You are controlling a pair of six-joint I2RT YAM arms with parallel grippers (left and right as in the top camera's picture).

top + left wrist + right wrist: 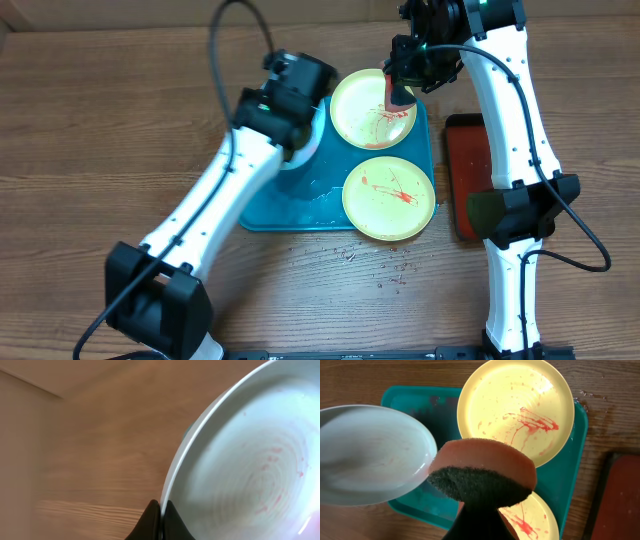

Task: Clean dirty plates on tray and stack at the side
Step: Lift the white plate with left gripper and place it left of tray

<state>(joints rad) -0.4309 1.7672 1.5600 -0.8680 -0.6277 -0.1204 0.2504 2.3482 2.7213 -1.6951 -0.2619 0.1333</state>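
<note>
Blue plate point(240, 460) pinched in left jaws; right jaws clamp sponge point(482, 472) over tray point(555, 477).

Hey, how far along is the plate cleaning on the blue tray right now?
Done: no plate is stacked at the side yet. In hand: the left gripper pinches the rim of the light blue plate, which shows only faint pink traces, and the right gripper holds the sponge. Left: the far yellow plate and near yellow plate lie on the tray, smeared red.
</note>
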